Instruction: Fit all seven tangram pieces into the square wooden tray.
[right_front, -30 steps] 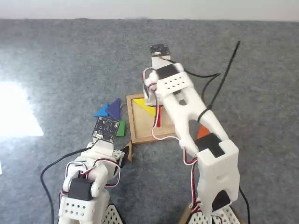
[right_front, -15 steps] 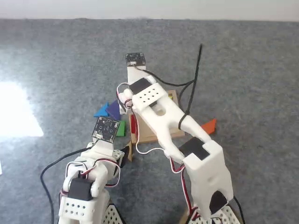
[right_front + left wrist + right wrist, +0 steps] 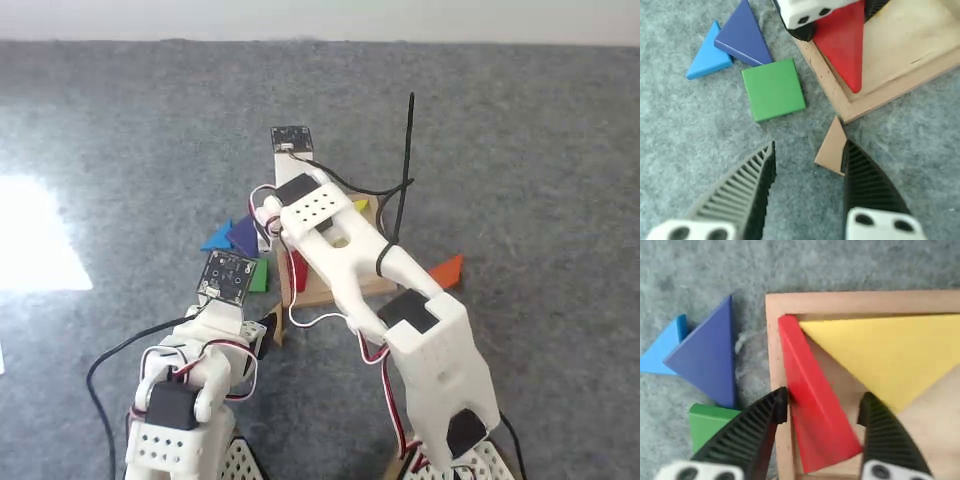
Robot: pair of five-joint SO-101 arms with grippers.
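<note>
1. The square wooden tray (image 3: 850,302) lies on the grey felt-like tabletop (image 3: 120,130), partly under the right arm in the high view.
2. The right hand (image 3: 825,400) hangs over the tray's wall on the side where the loose pieces lie. Its two fingers are spread apart and straddle the large red triangle (image 3: 812,415).
3. One finger touches the red triangle's long edge above that tray wall. A sliver of tray floor shows between the piece and the other finger, so the hand is not clamped on it.
4. The red triangle sits inside the tray along that wall, and it looks tilted rather than flat.
5. The large yellow triangle (image 3: 890,355) lies inside the tray, just beside the red one, with their corners meeting in a tray corner.
6. The left hand (image 3: 807,165) hovers off a tray corner with its fingers wide apart, gripping nothing.
7. A small tan wooden triangle (image 3: 831,149) lies on the tabletop at that tray corner, just beside one left finger.
8. Outside the tray, near the same wall, lie a green square (image 3: 772,89), a dark blue triangle (image 3: 712,357) and a light blue triangle (image 3: 662,352).
9. An orange piece (image 3: 447,270) lies on the tabletop off the tray's opposite side.
</note>
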